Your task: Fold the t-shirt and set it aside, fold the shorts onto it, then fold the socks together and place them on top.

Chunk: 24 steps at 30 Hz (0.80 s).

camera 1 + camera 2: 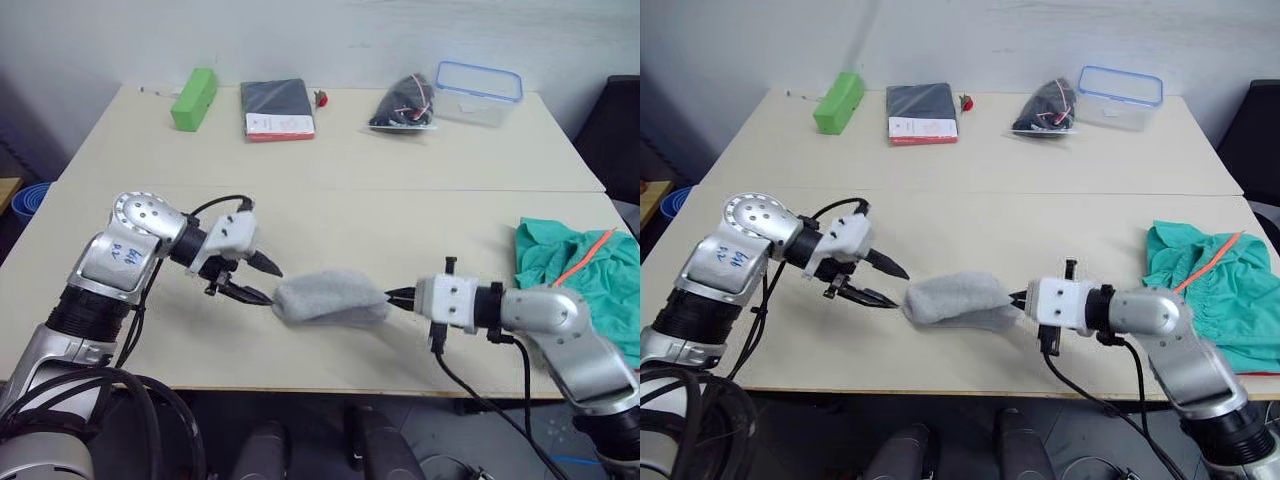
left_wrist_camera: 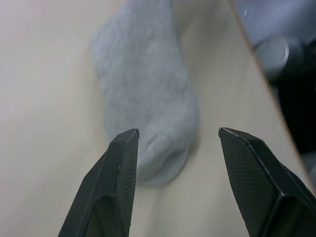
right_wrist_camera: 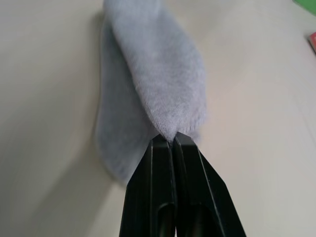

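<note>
The light grey socks [image 1: 330, 299] lie as one soft bundle near the front edge of the table, between my two grippers. My right gripper [image 1: 401, 297] is shut on the bundle's right end; the right wrist view shows its fingers [image 3: 170, 148] pinching the upper layer of the socks [image 3: 158, 84]. At the bundle's left end my left gripper [image 1: 264, 282] stands open, its fingertips [image 2: 129, 140] either side of the socks' tip [image 2: 148, 98] without touching. The teal shorts [image 1: 575, 270] with an orange drawstring lie crumpled at the table's right edge. A red edge of the t-shirt shows beneath the shorts.
Along the far edge of the table [image 1: 330, 215] stand a green block [image 1: 194, 98], a dark book [image 1: 276, 109], a black bag of cables [image 1: 405, 103] and a clear plastic box with a blue rim [image 1: 478, 93]. A seam [image 1: 330, 190] crosses the tabletop.
</note>
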Each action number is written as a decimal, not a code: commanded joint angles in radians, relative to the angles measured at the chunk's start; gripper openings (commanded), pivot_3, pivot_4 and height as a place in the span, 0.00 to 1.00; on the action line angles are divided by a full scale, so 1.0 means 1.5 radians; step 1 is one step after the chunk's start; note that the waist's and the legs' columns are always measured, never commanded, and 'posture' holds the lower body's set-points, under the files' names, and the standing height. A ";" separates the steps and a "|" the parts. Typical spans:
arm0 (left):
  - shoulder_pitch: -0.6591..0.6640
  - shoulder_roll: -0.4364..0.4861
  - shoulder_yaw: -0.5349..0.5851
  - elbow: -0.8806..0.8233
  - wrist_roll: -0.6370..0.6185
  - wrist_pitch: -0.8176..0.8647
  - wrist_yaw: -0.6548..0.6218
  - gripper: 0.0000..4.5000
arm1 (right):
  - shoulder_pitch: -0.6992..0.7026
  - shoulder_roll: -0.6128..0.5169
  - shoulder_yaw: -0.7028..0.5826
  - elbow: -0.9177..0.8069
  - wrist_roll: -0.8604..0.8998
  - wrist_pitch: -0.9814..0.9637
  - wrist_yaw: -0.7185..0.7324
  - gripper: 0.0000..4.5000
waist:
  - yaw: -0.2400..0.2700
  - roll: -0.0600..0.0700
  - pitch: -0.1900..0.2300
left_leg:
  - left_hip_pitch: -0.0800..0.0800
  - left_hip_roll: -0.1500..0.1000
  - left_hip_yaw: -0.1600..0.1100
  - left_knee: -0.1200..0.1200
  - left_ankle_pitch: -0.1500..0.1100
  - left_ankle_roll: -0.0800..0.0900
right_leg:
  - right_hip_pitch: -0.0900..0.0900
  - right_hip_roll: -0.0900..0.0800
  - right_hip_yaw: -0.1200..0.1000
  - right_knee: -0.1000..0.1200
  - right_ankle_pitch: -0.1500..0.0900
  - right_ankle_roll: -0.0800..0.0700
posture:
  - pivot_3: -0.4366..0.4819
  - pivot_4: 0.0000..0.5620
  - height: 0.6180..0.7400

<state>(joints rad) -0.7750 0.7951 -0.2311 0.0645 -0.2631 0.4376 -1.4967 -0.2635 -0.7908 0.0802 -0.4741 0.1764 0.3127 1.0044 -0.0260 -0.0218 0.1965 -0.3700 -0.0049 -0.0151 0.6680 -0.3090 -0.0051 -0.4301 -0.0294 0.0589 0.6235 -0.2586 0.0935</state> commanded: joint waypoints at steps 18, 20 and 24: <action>-0.024 -0.044 -0.020 -0.013 0.021 0.023 0.051 0.88 | 0.059 -0.049 0.055 0.076 -0.133 -0.259 -0.008 0.58 | 0.000 0.000 0.000 | 0.000 0.000 0.001 0.000 0.000 0.000 | 0.000 0.001 0.001 -0.001 0.000 0.000 | 0.48 0.27 1.00; -0.040 -0.070 -0.023 -0.006 0.022 0.045 0.075 1.00 | 0.065 -0.054 0.033 0.064 -0.089 -0.230 0.009 0.58 | 0.001 0.000 0.000 | 0.000 0.000 0.001 0.000 0.000 0.000 | 0.000 0.001 0.001 -0.001 0.000 0.000 | 0.48 0.27 1.00; -0.035 -0.112 -0.053 -0.012 0.043 0.078 0.115 1.00 | 0.035 -0.068 -0.029 0.044 0.029 -0.116 0.044 0.58 | 0.002 0.000 0.000 | 0.000 -0.001 0.001 0.000 0.000 0.000 | 0.000 0.000 0.001 -0.001 0.000 0.000 | 0.48 0.27 1.00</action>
<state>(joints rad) -0.8265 0.6282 -0.2958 0.0577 -0.2195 0.5461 -1.3413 -0.1883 -0.8793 0.0909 -0.3732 0.1466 0.0815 1.0551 -0.0236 -0.0220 0.1965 -0.3701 -0.0057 -0.0143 0.6687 -0.3090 -0.0052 -0.4297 -0.0289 0.0600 0.6222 -0.2584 0.0941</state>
